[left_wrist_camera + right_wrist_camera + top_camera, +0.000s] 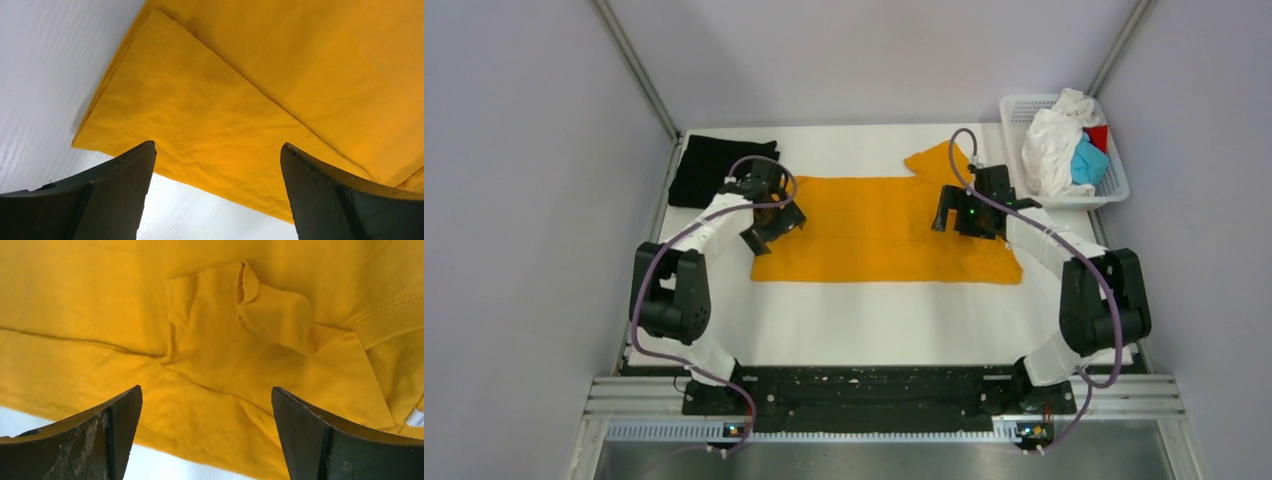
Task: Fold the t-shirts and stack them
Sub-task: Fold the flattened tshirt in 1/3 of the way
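Note:
An orange-yellow t-shirt (879, 228) lies flat mid-table, its near half folded over, one sleeve sticking out at the back right. My left gripper (769, 230) hovers over its left end, open, nothing between the fingers; the wrist view shows the folded corner (200, 115) below. Over the shirt's right end my right gripper (952, 212) is open too, above the tucked sleeve (240, 335). A folded black t-shirt (707, 168) rests at the back left. White (1049, 145), light blue (1084, 162) and red (1099, 135) t-shirts are bunched in the basket.
The white mesh basket (1114, 190) stands at the back right corner. Grey walls enclose the white table (874, 320) on three sides. The arm bases sit on the black rail at the near edge.

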Motion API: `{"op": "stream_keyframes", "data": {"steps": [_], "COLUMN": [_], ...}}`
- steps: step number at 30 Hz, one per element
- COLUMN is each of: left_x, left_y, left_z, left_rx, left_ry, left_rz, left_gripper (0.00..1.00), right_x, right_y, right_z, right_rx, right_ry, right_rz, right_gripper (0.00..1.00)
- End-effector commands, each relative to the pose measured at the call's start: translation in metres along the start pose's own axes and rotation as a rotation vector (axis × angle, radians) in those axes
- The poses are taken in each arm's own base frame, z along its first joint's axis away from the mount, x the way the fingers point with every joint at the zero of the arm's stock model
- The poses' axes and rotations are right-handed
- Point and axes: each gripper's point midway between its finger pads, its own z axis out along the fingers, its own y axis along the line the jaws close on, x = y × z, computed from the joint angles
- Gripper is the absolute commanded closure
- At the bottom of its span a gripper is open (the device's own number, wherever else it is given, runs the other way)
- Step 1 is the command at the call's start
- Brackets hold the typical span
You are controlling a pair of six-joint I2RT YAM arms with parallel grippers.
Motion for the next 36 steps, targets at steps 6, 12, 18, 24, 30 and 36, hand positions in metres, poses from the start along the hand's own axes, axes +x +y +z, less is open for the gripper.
{"op": "stream_keyframes", "data": {"steps": [6,12,18,24,30,36], "left_x": [0.016,0.020,0.026,0.042,0.070,0.110], "left_y": [0.004,0.009,0.014,0.032,0.068,0.110], "left_z": [0.031,0.040,0.050,0.054,0.052,0.026], "left_rx": [-0.024,-0.045,-0.063,-0.092,-0.166,-0.211], "left_ry": [0.058,0.066,0.082,0.103,0.152,0.225], "left_rz": [0.041,0.045,0.042,0.028,0.013,-0.043], "left_gripper": [0.01,0.01,0.01,0.01,0.01,0.01], "right_x": [-0.093,-0.093,-0.045,0.013,0.067,0.127], "right_y": [-0.008,-0.023,-0.024,-0.044,-0.056,-0.067], "right_z": [0.061,0.059,0.031,0.021,0.010,-0.033], "right_rx": [0.054,0.114,0.075,0.133,0.149,0.224], "right_ry": [-0.198,-0.200,-0.166,-0.153,-0.074,0.057], "right_rz": [0.023,0.035,0.086,0.162,0.210,0.299], "right_gripper": [0.01,0.01,0.01,0.01,0.01,0.01]}}
